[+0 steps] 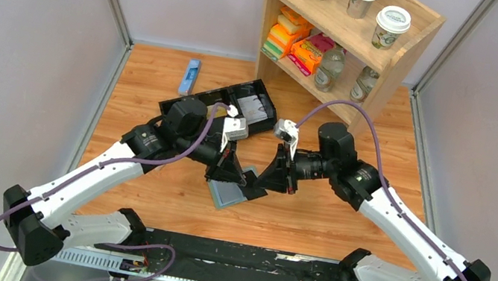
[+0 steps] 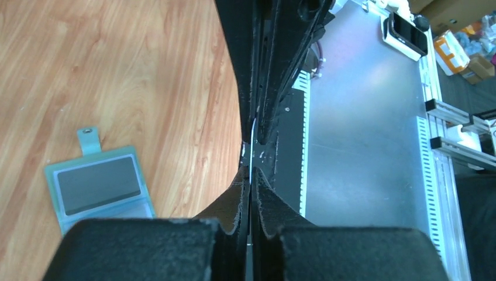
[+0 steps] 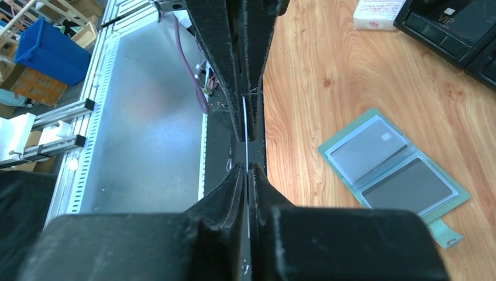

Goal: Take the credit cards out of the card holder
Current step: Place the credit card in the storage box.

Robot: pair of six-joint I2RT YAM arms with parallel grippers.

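I'm reading "VIP" on a dark card in the black tray; other print's too small.

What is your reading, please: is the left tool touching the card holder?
Apart. The left wrist view shows bare table between the left tool and the card holder, lying open aside.

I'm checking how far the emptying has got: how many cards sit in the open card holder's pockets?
2. A pale grey card fills the pocket far from the tab; a darker card fills the pocket beside the tab of the card holder. Others may hide behind them.
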